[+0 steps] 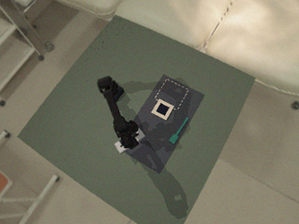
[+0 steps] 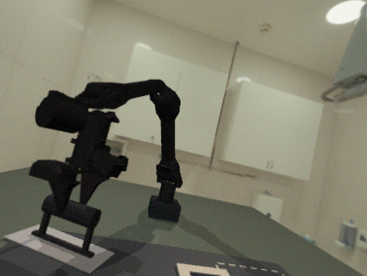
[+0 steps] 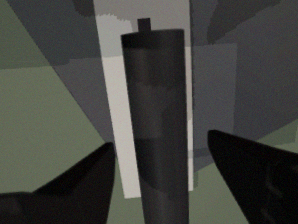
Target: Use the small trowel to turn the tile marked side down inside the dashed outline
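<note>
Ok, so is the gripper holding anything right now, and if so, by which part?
Nothing is held. The gripper is open, its fingers on either side of the black handle above the white plate, with gaps showing.

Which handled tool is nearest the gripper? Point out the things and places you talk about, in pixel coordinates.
The white-plated tool (image 1: 119, 146) (image 2: 73, 213) (image 3: 157, 100) with the black bar handle, right at the open gripper (image 1: 130, 141) (image 2: 72, 208) (image 3: 161, 143); the slim teal tool (image 1: 180, 130) lies well away.
</note>
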